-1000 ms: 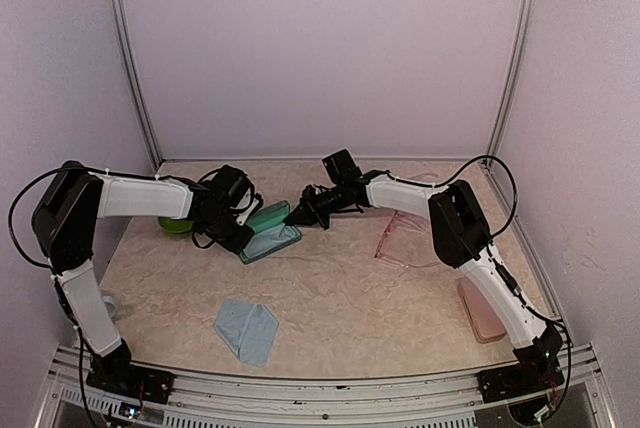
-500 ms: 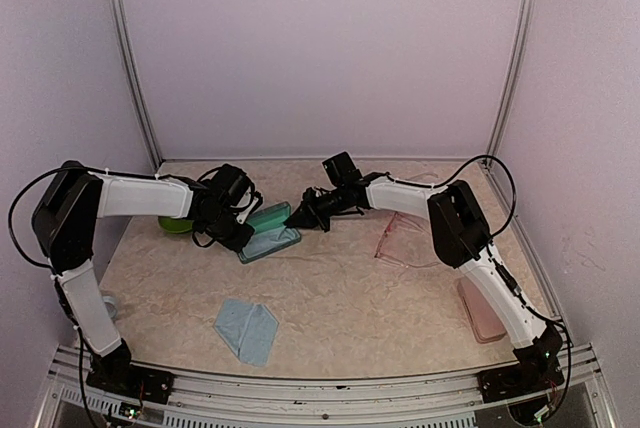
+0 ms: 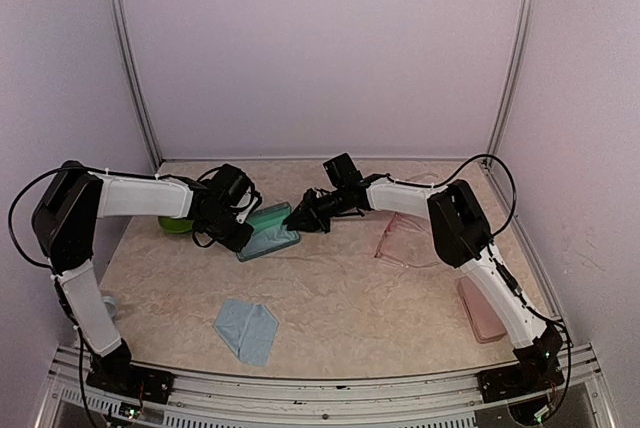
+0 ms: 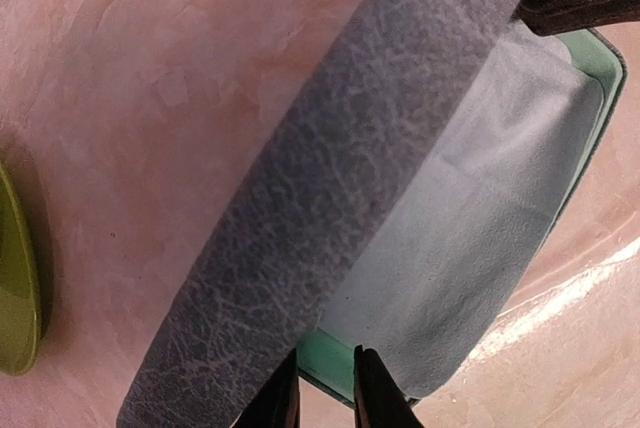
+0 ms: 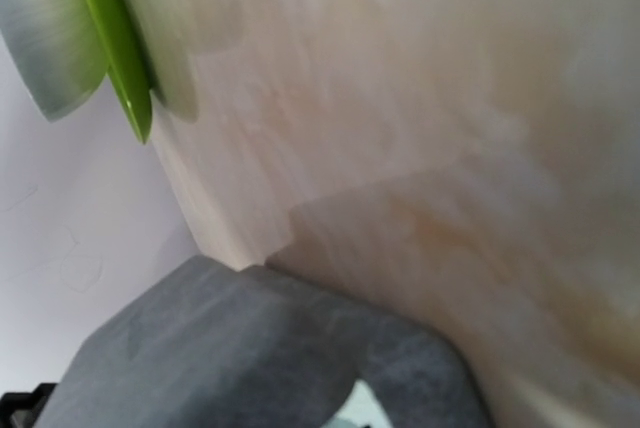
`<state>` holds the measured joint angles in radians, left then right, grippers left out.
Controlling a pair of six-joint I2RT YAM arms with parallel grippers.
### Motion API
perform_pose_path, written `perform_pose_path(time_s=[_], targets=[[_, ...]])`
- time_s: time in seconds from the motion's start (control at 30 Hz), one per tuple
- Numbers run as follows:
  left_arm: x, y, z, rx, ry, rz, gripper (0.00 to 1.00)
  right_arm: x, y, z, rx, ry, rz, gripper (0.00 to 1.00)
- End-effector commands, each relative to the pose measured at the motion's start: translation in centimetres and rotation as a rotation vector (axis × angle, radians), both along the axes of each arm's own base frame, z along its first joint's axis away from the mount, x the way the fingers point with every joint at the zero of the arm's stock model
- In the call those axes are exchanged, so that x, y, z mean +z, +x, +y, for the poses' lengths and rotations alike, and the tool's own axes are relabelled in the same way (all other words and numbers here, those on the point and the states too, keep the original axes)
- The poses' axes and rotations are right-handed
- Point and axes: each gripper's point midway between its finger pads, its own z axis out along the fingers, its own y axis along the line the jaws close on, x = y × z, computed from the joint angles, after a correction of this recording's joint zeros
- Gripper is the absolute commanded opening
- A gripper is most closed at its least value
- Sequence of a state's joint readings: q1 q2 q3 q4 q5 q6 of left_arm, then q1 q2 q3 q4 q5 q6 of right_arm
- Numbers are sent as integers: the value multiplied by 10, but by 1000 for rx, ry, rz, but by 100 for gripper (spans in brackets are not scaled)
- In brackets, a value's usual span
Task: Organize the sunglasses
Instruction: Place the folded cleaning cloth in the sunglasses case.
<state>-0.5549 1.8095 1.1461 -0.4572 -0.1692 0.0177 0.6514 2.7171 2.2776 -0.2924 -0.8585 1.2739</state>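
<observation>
At the far middle of the desk [image 3: 340, 298], my two arms meet over the open blue-grey case [image 3: 268, 235]. Its teal shape looks narrower than a second ago, so I judge the lid is being worked rather than left alone. My left jaws are almost closed, just above the teal rim at one end. The left wrist view shows a folded grey-blue cloth inside. My right jaws touch the lid's edge, but I cannot tell how wide they stand. A clear, pink-edged box lies on the desk to the right, well apart from the case. I cannot pick out any sunglasses. No pair is stowed yet.
</observation>
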Motion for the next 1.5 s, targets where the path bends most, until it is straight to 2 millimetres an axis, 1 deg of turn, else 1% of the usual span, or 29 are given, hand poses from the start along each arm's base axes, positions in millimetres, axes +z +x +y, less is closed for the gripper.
perform_pose_path(time_s=[0.0, 0.13, 0.37, 0.43, 0.6, 0.77, 0.87, 1.03, 1.2, 1.27, 1.37, 1.47], targets=[[19, 7, -1, 24, -18, -45, 22, 15, 0, -2, -7, -6, -45, 19], [25, 6, -2, 33, -32, -53, 26, 20, -2, -5, -8, -12, -61, 21], [37, -2, -3, 41, -50, -59, 28, 28, -6, -11, -5, -19, -96, 25], [41, -6, -4, 43, -61, -59, 28, 34, -8, -13, -3, -16, -109, 26], [51, -17, -5, 45, -85, -57, 28, 41, -14, -19, 1, -22, -134, 28], [65, -25, -2, 61, -110, -76, 29, 47, -19, -27, 2, -36, -156, 28], [78, -28, 1, 78, -128, -98, 29, 52, -21, -33, 2, -50, -180, 28], [109, -34, 2, 90, -185, -149, 29, 63, -26, -45, 11, -102, -235, 28], [148, -38, -3, 70, -261, -230, 32, 74, -31, -63, 18, -196, -317, 33], [166, -39, -5, 55, -288, -271, 33, 82, -33, -74, 21, -247, -360, 35], [197, -38, -6, 48, -333, -343, 39, 89, -36, -92, 6, -327, -398, 38], [231, -34, -7, 43, -378, -415, 45, 94, -39, -112, -18, -416, -428, 42]])
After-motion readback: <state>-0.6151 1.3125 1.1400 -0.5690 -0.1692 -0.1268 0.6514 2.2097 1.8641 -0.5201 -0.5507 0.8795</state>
